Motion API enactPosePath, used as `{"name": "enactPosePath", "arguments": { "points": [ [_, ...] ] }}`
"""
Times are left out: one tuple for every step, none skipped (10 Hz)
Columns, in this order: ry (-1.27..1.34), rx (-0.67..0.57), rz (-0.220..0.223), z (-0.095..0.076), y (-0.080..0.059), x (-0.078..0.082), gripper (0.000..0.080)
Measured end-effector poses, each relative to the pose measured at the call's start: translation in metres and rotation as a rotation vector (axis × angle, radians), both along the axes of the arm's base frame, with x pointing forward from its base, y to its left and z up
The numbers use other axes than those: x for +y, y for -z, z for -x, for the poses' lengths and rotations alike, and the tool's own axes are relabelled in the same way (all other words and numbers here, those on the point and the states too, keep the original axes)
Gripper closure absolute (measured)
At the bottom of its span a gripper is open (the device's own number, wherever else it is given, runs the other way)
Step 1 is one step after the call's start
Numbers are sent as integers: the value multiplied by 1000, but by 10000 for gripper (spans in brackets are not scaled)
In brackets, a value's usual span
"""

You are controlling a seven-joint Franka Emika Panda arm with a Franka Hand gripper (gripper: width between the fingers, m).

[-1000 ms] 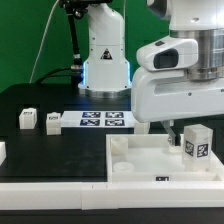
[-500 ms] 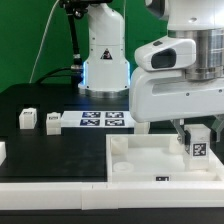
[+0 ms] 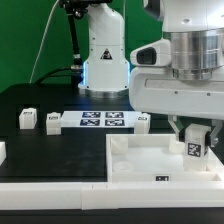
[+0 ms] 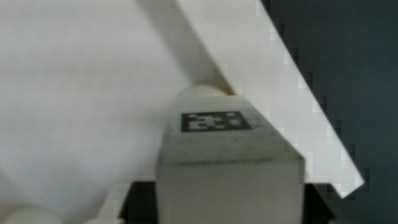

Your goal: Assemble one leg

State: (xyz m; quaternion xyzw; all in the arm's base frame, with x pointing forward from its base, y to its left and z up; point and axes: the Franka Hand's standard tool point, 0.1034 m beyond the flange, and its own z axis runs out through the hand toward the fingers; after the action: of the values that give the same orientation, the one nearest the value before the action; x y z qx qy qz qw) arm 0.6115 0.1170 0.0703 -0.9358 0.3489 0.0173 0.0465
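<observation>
Your end effector (image 3: 196,133) pinches the leg (image 3: 195,146) upright, tag outward, at the tabletop's (image 3: 150,160) near right corner, probably screwing it into its socket.

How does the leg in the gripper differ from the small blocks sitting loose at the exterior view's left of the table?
The leg is held between the gripper fingers, standing upright on the large white piece; the loose blocks rest on the black table, untouched. The held leg looks taller and shows its tag clearly; the loose blocks look squat. All are white plastic.
</observation>
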Motion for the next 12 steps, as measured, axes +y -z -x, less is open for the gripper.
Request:
{"name": "enactPosePath", "arguments": {
  "points": [
    [138,13,5,0,0,0,506],
    [264,23,12,0,0,0,506],
    [334,29,12,0,0,0,506],
    [390,34,11,0,0,-1,505],
    [368,32,12,0,0,0,505],
    [324,28,12,0,0,0,315],
    [316,28,12,0,0,0,184],
    [273,23,13,0,0,0,184],
    [103,7,15,0,0,-1,159],
    [14,-1,14,0,0,0,152],
    [-137,-15,16,0,0,-1,152],
    [-272,-27,16,0,0,-1,150]
  ]
}}
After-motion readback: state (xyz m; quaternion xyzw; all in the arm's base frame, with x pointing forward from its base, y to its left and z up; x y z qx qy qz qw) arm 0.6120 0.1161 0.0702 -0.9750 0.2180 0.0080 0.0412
